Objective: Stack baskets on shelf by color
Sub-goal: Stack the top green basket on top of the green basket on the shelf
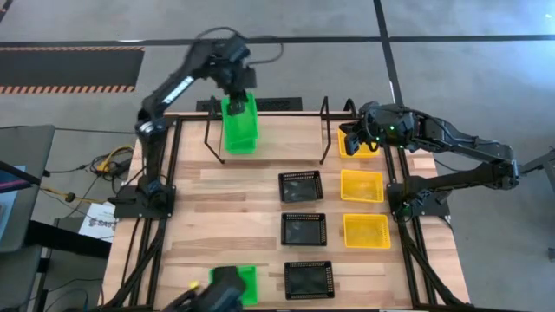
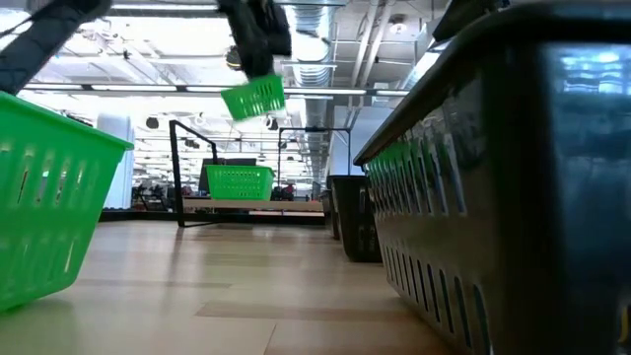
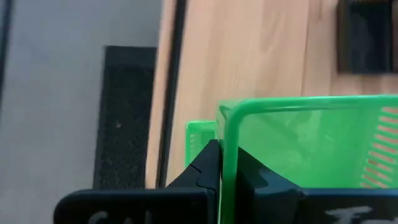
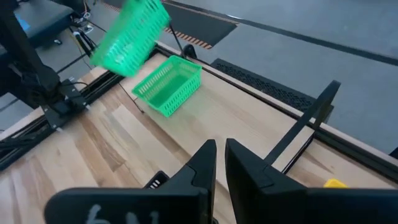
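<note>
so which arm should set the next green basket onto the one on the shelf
Left. Its gripper is shut on a green basket above the green basket on the shelf. The right gripper carries nothing, at the shelf's far end.

- Even daylight falls on my table (image 1: 251, 186); shadows are faint.
- Ceiling lights (image 2: 325, 44) glare white in my low view.
- My left arm (image 1: 186, 78) smears with motion blur.
- The near black basket (image 2: 513, 187) looms out of focus.
</note>
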`<state>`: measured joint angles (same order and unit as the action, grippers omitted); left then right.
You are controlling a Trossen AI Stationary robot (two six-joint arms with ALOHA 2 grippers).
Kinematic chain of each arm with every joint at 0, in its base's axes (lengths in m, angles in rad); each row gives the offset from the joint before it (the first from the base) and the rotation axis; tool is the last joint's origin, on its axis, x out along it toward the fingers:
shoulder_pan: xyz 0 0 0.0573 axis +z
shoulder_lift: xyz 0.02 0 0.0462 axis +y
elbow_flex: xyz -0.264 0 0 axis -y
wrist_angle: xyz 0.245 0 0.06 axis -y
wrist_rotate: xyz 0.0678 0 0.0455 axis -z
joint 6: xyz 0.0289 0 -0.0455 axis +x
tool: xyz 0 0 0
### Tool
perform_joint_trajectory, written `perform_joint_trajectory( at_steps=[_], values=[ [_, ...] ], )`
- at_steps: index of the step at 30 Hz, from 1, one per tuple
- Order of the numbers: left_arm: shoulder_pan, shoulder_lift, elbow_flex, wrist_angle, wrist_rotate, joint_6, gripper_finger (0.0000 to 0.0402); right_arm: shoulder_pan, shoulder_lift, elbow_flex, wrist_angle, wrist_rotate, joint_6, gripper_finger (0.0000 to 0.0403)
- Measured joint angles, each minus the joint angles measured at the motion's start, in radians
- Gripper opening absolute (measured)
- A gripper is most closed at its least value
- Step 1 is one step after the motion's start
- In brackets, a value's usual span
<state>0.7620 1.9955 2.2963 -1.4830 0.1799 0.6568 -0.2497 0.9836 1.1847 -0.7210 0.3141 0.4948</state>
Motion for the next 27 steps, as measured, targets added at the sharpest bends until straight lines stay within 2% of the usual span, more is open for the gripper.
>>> perform_joint_trajectory(
  at_steps=[10, 18, 27],
  values=[
    [0.001, 0.21, 0.0, -0.085, -0.03, 0.031, 0.0, 0.0, 0.0, 0.0, -0.006, 0.001, 0.006, 0.0059],
    [0.02, 0.223, 0.0, -0.069, -0.039, 0.023, 0.0, 0.0, 0.001, 0.0, -0.039, 0.001, 0.005, 0.0059],
    [0.053, 0.226, 0.0, -0.067, -0.114, 0.02, 0.0, 0.0, 0.014, -0.001, -0.053, 0.001, 0.004, 0.0059]
  ],
)
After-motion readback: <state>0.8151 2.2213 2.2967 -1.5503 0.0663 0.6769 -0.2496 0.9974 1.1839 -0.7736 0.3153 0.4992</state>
